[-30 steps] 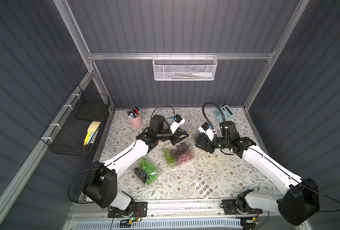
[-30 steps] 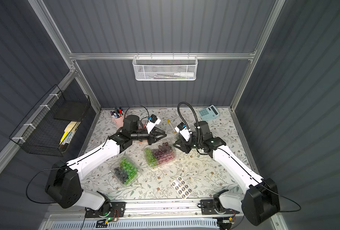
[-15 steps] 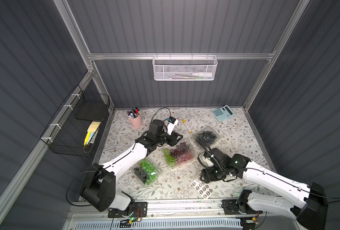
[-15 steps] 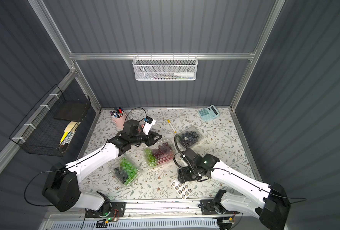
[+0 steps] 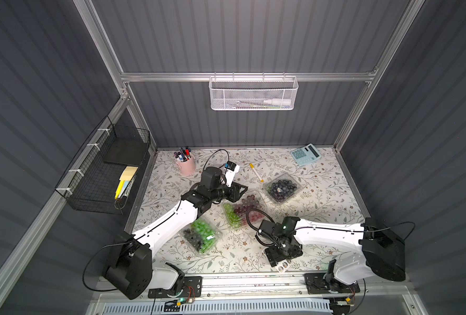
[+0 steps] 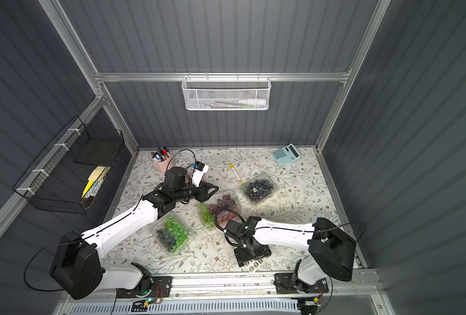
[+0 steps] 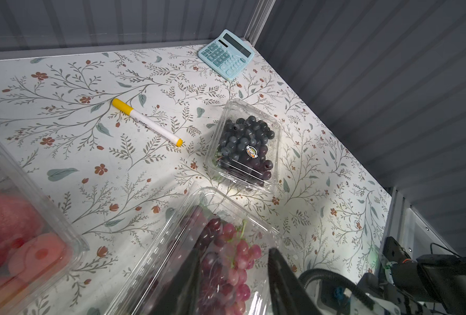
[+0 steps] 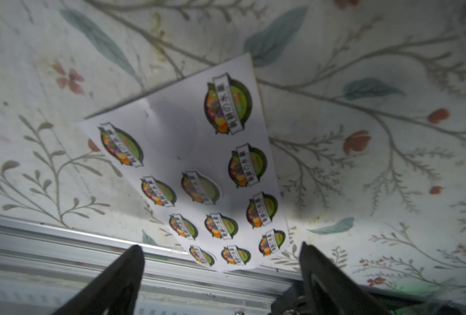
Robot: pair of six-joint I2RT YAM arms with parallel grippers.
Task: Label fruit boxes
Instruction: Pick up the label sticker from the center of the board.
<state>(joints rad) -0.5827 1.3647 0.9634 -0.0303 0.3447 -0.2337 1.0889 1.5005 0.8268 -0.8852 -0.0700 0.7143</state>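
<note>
A grey ribbed booth encloses a floral bench (image 5: pixel 322 207), and the wrist views fill in what the top views lose. Only the left wrist view shows the box of large pink-red fruit, just beside the red-and-green grape box (image 7: pixel 218 259); in both top views the left arm covers it. That view also shows a round sticker (image 7: pixel 251 152) on the blueberry box (image 7: pixel 244 148), which lies apart from the others, near a yellow-capped marker (image 7: pixel 147 122) and a calculator (image 7: pixel 226 54). The left pincer (image 7: pixel 234 283) stands partly apart above a corner of the red-and-green grape box; it does not grip the plastic. The green-and-black grape box (image 5: pixel 200 236) lies toward the front, beside the left arm. The right pincer (image 8: pixel 220 245) gapes wide and empty above the sticker sheet (image 8: pixel 188 152). In both top views its body hides most of that sheet at the bench's front edge.
</note>
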